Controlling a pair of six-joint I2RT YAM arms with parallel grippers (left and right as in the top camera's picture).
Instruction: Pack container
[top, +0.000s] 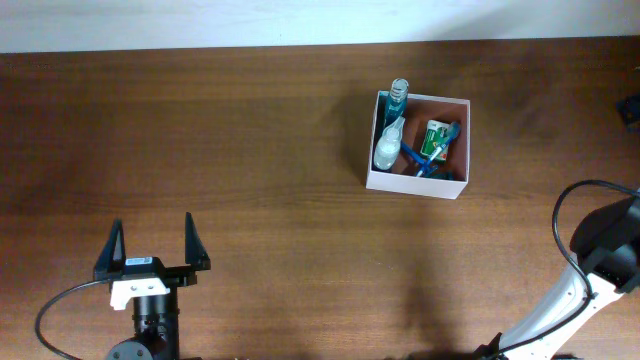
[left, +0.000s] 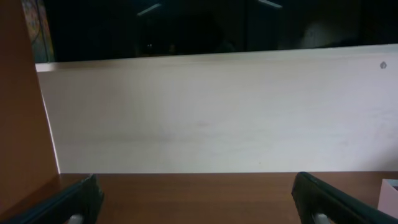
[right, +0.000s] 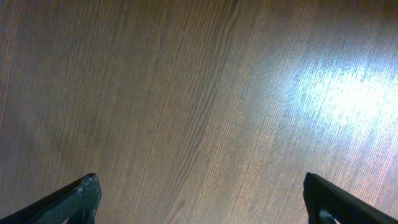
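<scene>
The container (top: 415, 186) sits on the table (top: 250, 150) right of centre, toward the far edge, w/ white walls upright & top open. Inside, along its left wall, a teal bottle (top: 398, 97) stands at the far-left corner, neck poking above the rim. A white bottle (top: 388, 147) lies just nearer, close against it. To the right, a green box (top: 435, 136) sits amid blue items (top: 424, 163), too small to tell what they are. Left gripper (top: 152, 247) is at the near-left of the table, well apart from the container, jaws spread wide, nothing pinched. In its wrist view the fingertips (left: 78, 200) frame bare tabletop & a pale wall (left: 217, 112), w/ a sliver of the container at the right edge. Right gripper (right: 205, 202) is likewise spread wide over bare wood, gripping nothing. Its arm (top: 610, 245) shows at the near-right edge in the overhead view.
</scene>
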